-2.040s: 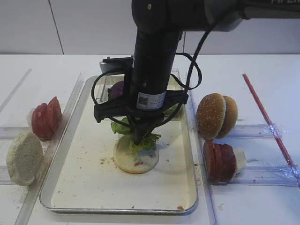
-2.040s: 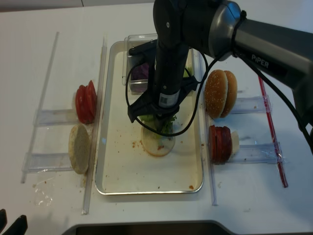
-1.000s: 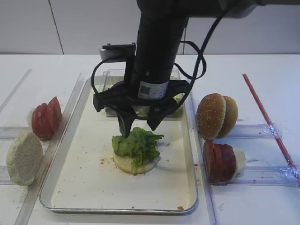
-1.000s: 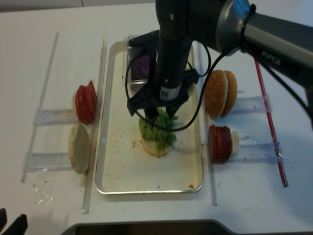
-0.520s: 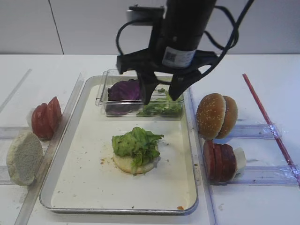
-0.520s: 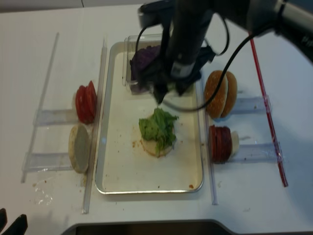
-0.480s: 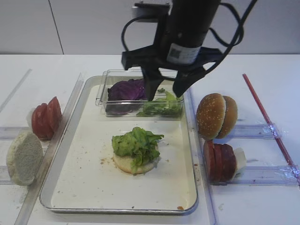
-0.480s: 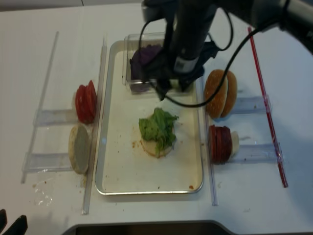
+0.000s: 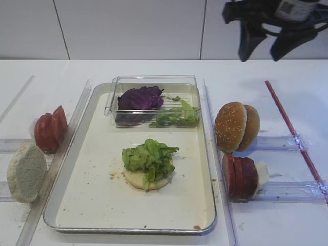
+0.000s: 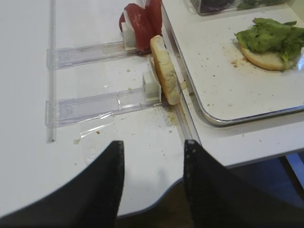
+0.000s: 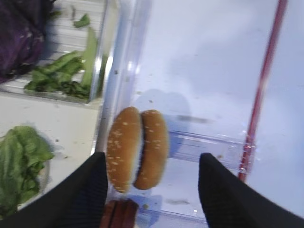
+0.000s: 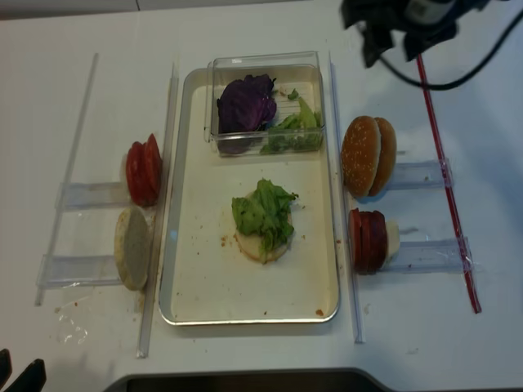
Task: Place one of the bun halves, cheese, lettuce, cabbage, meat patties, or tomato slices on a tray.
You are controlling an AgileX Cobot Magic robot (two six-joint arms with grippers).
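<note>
Green lettuce [image 9: 149, 157] sits on a bun half [image 9: 147, 179] mid-tray [image 9: 97, 205], so with the right pincer [image 9: 264, 47] released and empty at two o'clock, I judge a patty [image 9: 239, 176] comes next.

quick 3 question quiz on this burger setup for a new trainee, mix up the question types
1. True or false: the crinkly green lettuce lies on a pale round bun half inside the large silver metal tray.
2. Multiple choice: What stands just right of the tray, nearest the clear plastic box of purple cabbage? A) bright red tomato slices B) golden sesame-topped bun halves C) a knife
3. Fill in: The right gripper has its jaws ____ and holds nothing.

Key:
1. True.
2. B: the sesame bun halves stand on edge there, with the dark red meat patties nearer the camera; the tomato slices are left of the tray.
3. Open.
</note>
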